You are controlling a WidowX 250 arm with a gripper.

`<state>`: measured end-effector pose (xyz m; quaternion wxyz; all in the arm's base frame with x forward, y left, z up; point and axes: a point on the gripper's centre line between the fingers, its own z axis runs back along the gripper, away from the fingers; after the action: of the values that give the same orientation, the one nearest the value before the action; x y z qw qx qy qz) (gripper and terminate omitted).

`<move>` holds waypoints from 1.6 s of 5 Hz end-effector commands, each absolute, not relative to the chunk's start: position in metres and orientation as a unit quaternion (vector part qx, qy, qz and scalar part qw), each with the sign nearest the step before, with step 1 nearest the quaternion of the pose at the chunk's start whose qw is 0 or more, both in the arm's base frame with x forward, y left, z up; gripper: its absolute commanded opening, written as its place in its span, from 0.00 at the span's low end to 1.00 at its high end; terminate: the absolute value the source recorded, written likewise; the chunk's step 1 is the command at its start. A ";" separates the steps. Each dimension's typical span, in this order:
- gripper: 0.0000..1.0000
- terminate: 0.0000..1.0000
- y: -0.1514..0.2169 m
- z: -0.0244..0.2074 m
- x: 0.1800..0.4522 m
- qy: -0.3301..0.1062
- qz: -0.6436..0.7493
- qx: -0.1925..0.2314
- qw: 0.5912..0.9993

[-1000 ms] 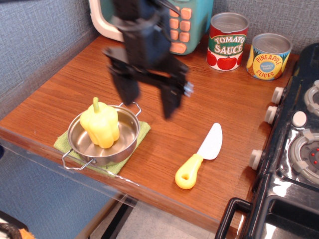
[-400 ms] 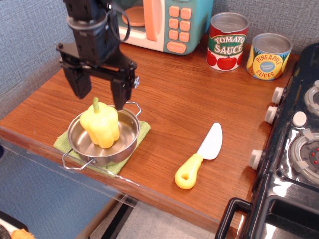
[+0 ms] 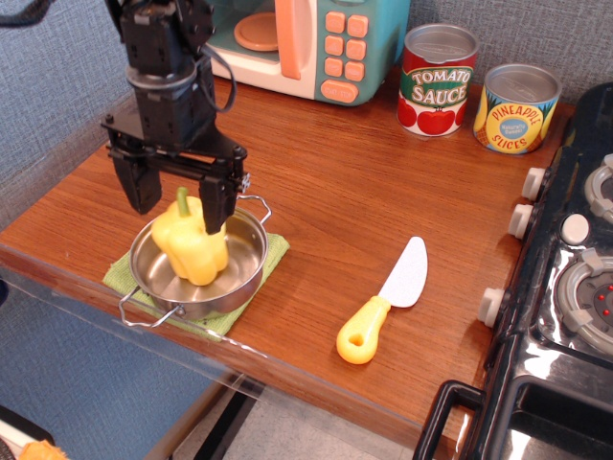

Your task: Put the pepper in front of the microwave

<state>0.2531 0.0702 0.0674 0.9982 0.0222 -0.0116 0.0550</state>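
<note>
- At the far left, the gripper has swung across from the middle of the table and dropped lower; a second ago it hung near the microwave, and now its spread fingers straddle the top of the pepper.
- The jaws stand wide apart, one finger left of the stem and one just at the pepper's right shoulder; nothing is held yet, and I cannot tell whether the right finger already touches the skin.
- The pepper itself has not budged: it sits upright in the small steel pan, which rests on a green cloth near the table's front edge.
- To my eye the approach is about finished and the grasp comes next, so the task is only beginning.
- Further right and back, the microwave stands against the wall, with bare wood in front of it for the pepper to land on.
- Right of that stand two tin cans, and nearer me a toy knife lies well clear of the likely path.
</note>
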 end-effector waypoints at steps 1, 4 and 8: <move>1.00 0.00 0.066 0.059 0.249 -0.003 0.060 0.020 0.998; 0.00 0.00 0.049 0.128 0.264 -0.071 0.033 -0.044 0.996; 0.00 0.00 0.147 0.110 0.367 -0.054 0.172 0.009 0.984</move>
<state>0.3705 0.1483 0.0860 0.9838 0.0039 -0.0258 0.1774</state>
